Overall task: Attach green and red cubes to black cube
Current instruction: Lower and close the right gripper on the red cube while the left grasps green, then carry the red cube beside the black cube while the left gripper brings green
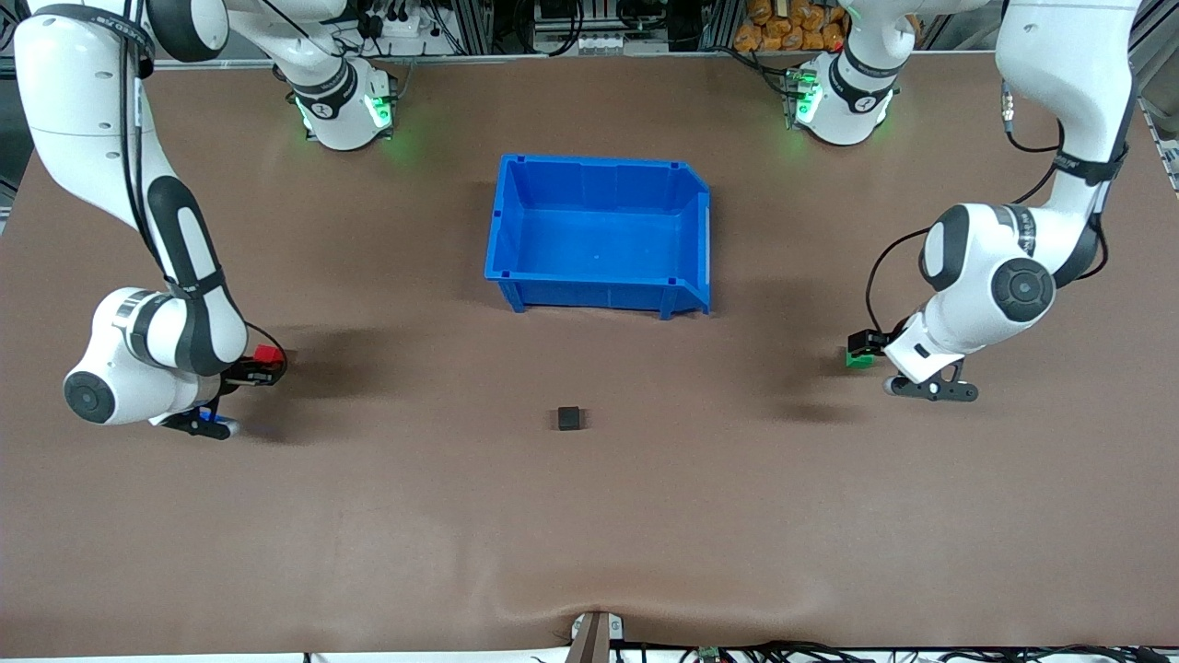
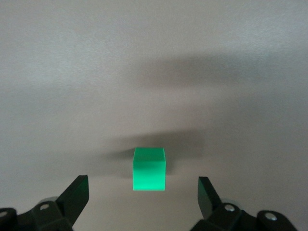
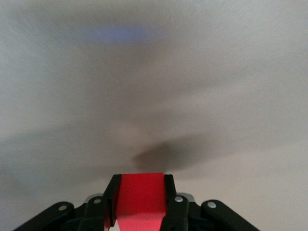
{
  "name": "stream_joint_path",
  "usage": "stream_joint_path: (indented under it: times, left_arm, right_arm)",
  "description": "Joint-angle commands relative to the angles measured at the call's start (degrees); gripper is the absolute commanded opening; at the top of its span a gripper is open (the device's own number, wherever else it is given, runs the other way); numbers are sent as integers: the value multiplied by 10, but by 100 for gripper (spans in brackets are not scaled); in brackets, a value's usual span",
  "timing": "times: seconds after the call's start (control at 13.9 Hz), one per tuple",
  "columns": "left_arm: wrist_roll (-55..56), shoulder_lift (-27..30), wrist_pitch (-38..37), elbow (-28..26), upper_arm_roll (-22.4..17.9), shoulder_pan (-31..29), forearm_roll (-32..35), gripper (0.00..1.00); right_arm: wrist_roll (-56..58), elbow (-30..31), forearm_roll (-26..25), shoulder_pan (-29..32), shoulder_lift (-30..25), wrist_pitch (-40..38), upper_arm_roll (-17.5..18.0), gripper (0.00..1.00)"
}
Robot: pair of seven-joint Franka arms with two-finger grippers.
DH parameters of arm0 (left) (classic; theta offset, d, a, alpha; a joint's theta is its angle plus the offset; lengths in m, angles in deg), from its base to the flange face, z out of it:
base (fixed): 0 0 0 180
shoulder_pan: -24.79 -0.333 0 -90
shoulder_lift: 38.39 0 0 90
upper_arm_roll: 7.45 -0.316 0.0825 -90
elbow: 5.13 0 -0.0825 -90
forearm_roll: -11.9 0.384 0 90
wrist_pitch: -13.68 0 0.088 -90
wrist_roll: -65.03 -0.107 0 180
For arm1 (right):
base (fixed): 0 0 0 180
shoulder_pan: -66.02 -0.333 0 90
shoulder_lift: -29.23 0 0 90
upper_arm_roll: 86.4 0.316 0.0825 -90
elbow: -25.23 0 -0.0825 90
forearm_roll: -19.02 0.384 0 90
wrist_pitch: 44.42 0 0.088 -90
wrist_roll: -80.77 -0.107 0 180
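At the table's ends | right gripper [image 3: 140, 204] clenched on red cube [image 3: 140, 199] | left gripper [image 2: 143, 195] released, well above green cube [image 2: 149, 169] | black cube [image 1: 569, 419] mid-table, nearer camera than bin [image 1: 516, 216] | cubes judged light, rigid; pinch flat opposing faces.

A large blue plastic bin [image 1: 599, 230] sits open-topped on the brown table [image 1: 589, 516], about midway between the two ends. Orange packets [image 1: 783, 26] lie past the table's edge, along the bases' side.

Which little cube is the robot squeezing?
The red cube: the right gripper is shut on it. The green cube and black cube lie free.
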Motion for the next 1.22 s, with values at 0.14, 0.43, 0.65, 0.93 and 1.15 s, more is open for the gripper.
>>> stream_joint_path:
  times: [0.14, 0.43, 0.65, 0.93, 1.15]
  left_arm:
    - [6, -45, 44, -1, 1, 1, -1, 100]
    - [6, -60, 47, 4, 1, 2, -1, 100]
    - [7, -61, 47, 5, 1, 1, -1, 81]
    - [11, -62, 47, 5, 0, 2, -1, 0]
    - [13, -62, 46, 4, 0, 2, -1, 0]
  right_arm:
    - [-198, -86, 72, -54, -4, -86, 1, 0]
    - [-371, -94, 245, -98, 5, -74, 1, 0]
    - [-527, -111, 294, -149, 21, 0, 1, 0]
    - [-689, -121, 295, -221, 57, 109, 2, 0]
    - [-783, -159, 294, -272, 97, 154, 3, 0]
